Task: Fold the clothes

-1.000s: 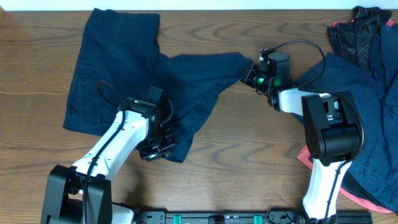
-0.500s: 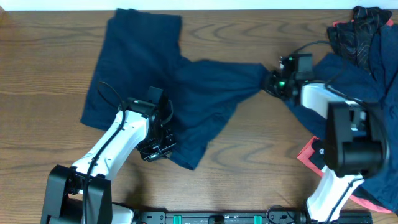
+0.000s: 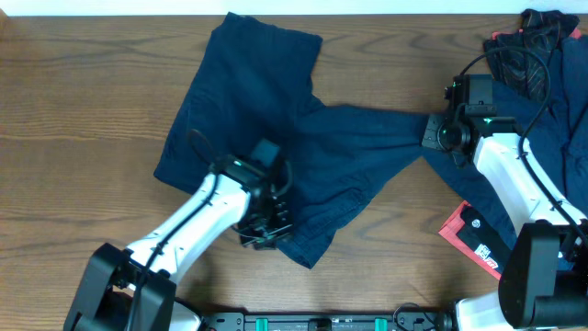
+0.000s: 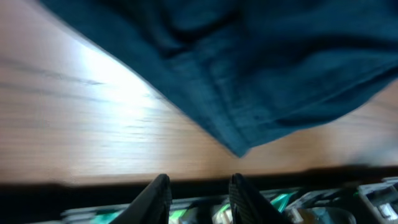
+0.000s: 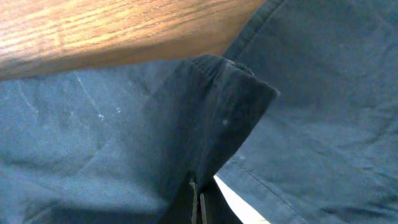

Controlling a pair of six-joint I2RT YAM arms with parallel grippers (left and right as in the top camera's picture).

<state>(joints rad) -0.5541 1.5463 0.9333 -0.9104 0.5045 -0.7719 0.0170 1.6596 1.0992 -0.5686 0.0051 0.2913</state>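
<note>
Left wrist view blurred, shorts [image 4: 261,74] run off its top edge. Right gripper [image 5: 198,200] fingers pinching cloth at their tips. Garment pile [image 3: 562,138] cut by overhead's right edge.

Open wood [image 3: 64,110] left — garment heap [image 3: 570,129] right

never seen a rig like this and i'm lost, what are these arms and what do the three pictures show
These are two robot arms at a wooden table, each ending in a two-finger gripper. The wide picture looks down from above; the other two come from cameras on each wrist. Dark navy shorts lie spread on the table, with a pile of other clothes at the right. The right gripper is pinched shut on one end of the shorts. The left gripper is open at their near edge, holding nothing.
</note>
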